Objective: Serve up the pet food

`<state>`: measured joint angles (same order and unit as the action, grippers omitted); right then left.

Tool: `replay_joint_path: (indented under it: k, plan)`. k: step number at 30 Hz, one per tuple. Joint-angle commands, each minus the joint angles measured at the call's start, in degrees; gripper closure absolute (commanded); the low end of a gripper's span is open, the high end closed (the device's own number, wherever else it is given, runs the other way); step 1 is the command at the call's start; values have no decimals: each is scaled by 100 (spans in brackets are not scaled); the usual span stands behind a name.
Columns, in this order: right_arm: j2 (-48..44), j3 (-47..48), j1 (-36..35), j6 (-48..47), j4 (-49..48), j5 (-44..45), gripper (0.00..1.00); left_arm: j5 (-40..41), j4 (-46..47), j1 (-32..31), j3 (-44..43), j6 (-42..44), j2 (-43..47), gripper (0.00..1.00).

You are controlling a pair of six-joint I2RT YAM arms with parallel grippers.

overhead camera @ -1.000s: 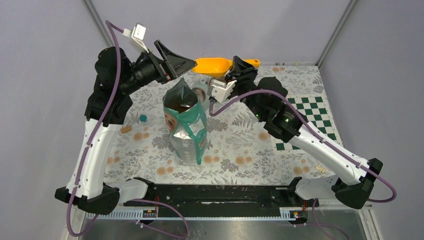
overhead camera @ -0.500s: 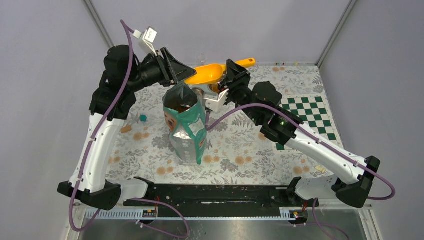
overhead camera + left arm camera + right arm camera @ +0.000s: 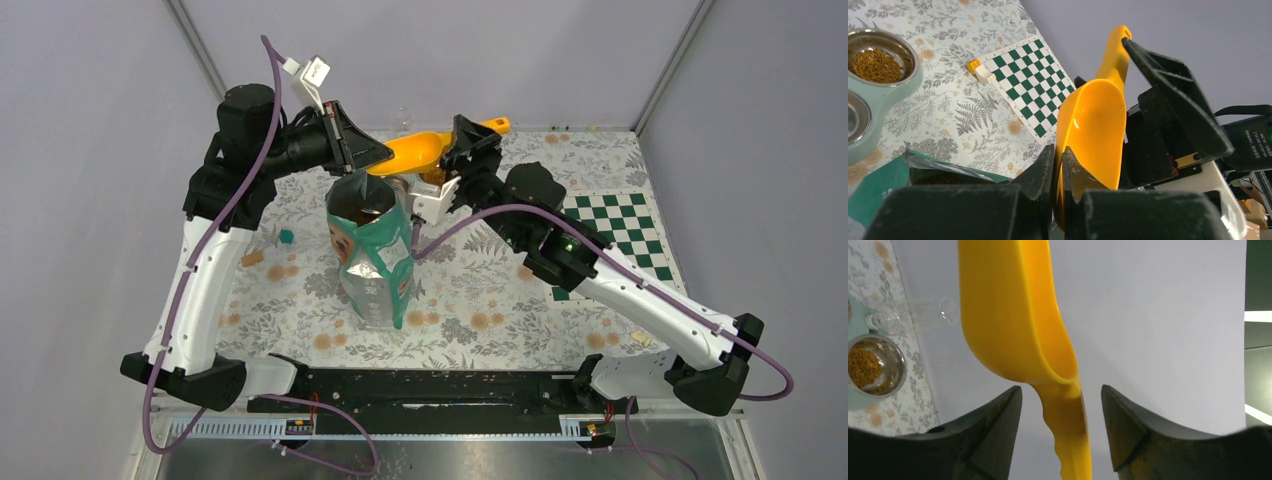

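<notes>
Pet food [image 3: 877, 65] lies in the bowl [image 3: 909, 50] and the open bag [image 3: 375, 260]; the scoop [image 3: 1093, 125] looks empty.
Your left gripper [image 3: 1058, 156] pinches the scoop's lip, while your right gripper [image 3: 1060, 391] gapes around its handle. Close the right squarely before the left lets go.

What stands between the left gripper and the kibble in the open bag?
Nothing visible does. The left gripper, jaws shut on the rim of the orange scoop, hangs close above the open mouth of the bag, with kibble showing inside. The right gripper has its jaws open around the scoop's handle, clear of the bag.
</notes>
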<state>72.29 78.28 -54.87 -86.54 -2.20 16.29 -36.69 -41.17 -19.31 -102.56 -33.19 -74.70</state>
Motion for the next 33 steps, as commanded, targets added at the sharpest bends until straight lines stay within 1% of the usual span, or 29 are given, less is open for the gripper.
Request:
replay_joint_path:
  k: [1, 3, 4, 6, 7, 9, 11, 13, 16, 17, 20, 21, 22, 24, 26, 27, 29, 31, 33]
  plan:
    - [-384, 414, -52, 1237, -58, -49, 24, 171, 271, 36, -519, 130, 118, 100]
    - [-525, 408, -35, 1637, 146, -62, 12, 571, 307, 92, -595, 105, 163, 100]
    - [-597, 405, -33, 1819, 340, -46, 9, 783, 349, 114, -605, 73, 190, 100]
    - [-713, 417, -24, 2268, 632, 107, 8, 1342, 488, 173, -559, -28, 277, 100]
    - [-758, 468, -5, 2572, 780, 211, 8, 1484, 577, 200, -517, -94, 305, 100]
    - [-832, 696, 192, 3432, 1188, 259, 8, 1575, 723, 258, -476, -284, 303, 100]
    - [-851, 1032, 553, 4563, 1641, 124, 8, 1531, 804, 285, -509, -419, 235, 100]
    - [-849, 1290, 986, 5675, 2163, -263, 7, 1478, 833, 283, -542, -483, 174, 100]
    - [-756, 1569, 1543, 7184, 2608, -644, 6, 1392, 830, 279, -575, -493, 107, 100]
    - [-669, 1719, 1738, 7759, 2818, -901, 5, 1374, 830, 283, -568, -492, 89, 100]
    - [-385, 2093, 2293, 9333, 3292, -2051, 5, 1363, 831, 286, -539, -472, 62, 100]
    - [-315, 2151, 2434, 9789, 3327, -2395, 5, 1350, 828, 282, -527, -465, 61, 100]
    - [-231, 2188, 2565, 10286, 3315, -2952, 5, 1339, 822, 279, -513, -447, 58, 100]
    - [-44, 2228, 2783, 11173, 3152, -3841, 6, 1300, 821, 280, -491, -403, 69, 100]
    - [117, 2089, 2929, 12404, 2623, -4688, 6, 1267, 824, 283, -469, -357, 93, 100]
    - [167, 1916, 2967, 12953, 2175, -5069, 6, 1260, 802, 284, -472, -354, 103, 100]
    - [239, 1490, 2999, 14172, 799, -5551, 7, 1168, 802, 279, -467, -355, 121, 100]
    - [342, 1122, 3015, 15265, -587, -5792, 7, 1008, 803, 284, -471, -383, 130, 100]
    - [562, 1067, 3025, 16068, -1427, -5889, 7, 865, 776, 281, -466, -391, 145, 100]
